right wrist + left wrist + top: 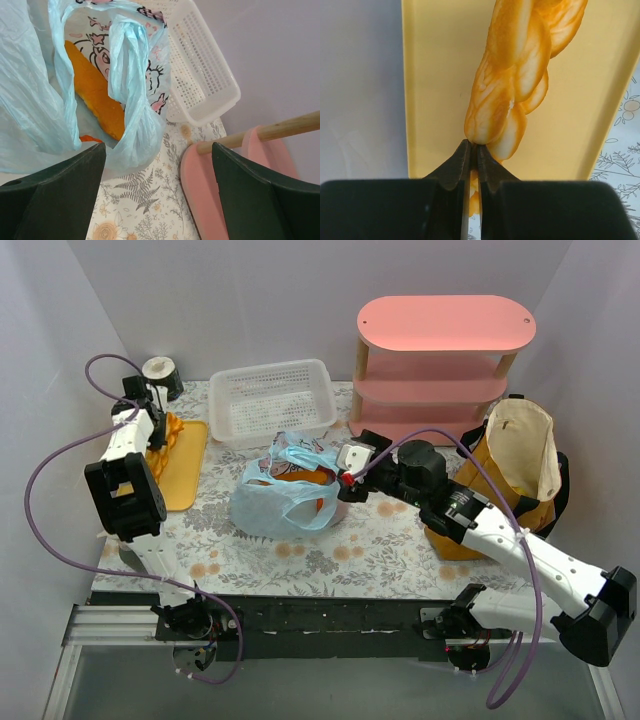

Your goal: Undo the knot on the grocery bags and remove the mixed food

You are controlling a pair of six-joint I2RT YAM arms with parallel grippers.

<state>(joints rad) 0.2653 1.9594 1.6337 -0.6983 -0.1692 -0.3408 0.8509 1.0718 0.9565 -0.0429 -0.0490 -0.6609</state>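
Note:
The pale blue plastic bag (275, 500) lies mid-table with its mouth loose. In the right wrist view the bag (135, 100) shows an orange item (95, 97) inside and print on its own wall. My right gripper (342, 478) is open and empty beside the bag's right edge, and its jaws (158, 146) stand wide apart. My left gripper (162, 435) is over the yellow tray (185, 475). It is shut (472, 147) on the end of the orange-tan pastry pieces (510, 90), which hang over the tray (435, 75). The mustard-brown tote (515, 470) stands open at the right.
A white perforated basket (272, 400) sits at the back centre and also shows in the right wrist view (200, 70). A pink three-tier shelf (440, 360) stands at the back right. A dark cup with a white rim (160, 375) is at the back left corner.

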